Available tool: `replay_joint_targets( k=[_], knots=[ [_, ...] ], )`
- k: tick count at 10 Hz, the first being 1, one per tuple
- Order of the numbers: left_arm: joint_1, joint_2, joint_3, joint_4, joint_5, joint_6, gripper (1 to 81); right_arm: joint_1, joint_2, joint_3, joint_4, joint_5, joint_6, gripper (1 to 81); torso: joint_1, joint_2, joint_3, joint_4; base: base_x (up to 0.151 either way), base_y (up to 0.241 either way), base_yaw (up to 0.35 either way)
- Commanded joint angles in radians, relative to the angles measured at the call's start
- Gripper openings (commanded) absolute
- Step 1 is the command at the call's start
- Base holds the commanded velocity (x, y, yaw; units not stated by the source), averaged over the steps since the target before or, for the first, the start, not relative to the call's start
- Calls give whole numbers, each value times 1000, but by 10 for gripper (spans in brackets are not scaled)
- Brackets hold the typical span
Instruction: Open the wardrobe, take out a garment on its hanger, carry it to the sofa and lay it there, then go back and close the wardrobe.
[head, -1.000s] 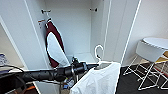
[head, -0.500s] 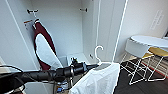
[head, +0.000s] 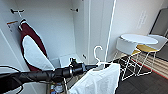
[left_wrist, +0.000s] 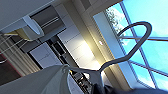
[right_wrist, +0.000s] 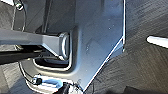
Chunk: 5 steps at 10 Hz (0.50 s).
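Note:
The wardrobe (head: 62, 30) stands open with its white inside bare at the middle. A dark red top (head: 30, 35) hangs at its left side. My left arm reaches across from the left, and the left gripper (head: 96, 66) is shut on the white hanger (head: 99, 60) just under its hook. The white garment (head: 100, 80) hangs from that hanger, outside the wardrobe and in front of its right door (head: 97, 30). In the left wrist view the hanger's hook (left_wrist: 137, 24) curves up against a bright window, with the garment (left_wrist: 37, 82) draped below it.
To the right stand a round white table (head: 138, 38) and white wire chairs (head: 126, 46), one with a yellow seat (head: 146, 48). Dark carpet (head: 150, 82) lies in front of them. The right wrist view looks down on my grey base (right_wrist: 95, 37).
The whole head view has swung to the right: the wardrobe and red top have slid left, and the table and chairs have come further in. The hanger stays held.

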Motion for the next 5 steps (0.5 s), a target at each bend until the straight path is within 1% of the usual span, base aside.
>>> replay_joint_targets(
  k=[1, 5],
  knots=[
    [-150, -2, 38, 27, -49, 5, 10, 4, -97, 131, 2, -65, 5, 811, 0, 0, 0, 0, 0, 0, -235],
    [-150, 3, 40, 32, -49, 5, 10, -1, -84, 109, 1, -60, 5, 811, 0, 0, 0, 0, 0, 0, -236]
  ],
)
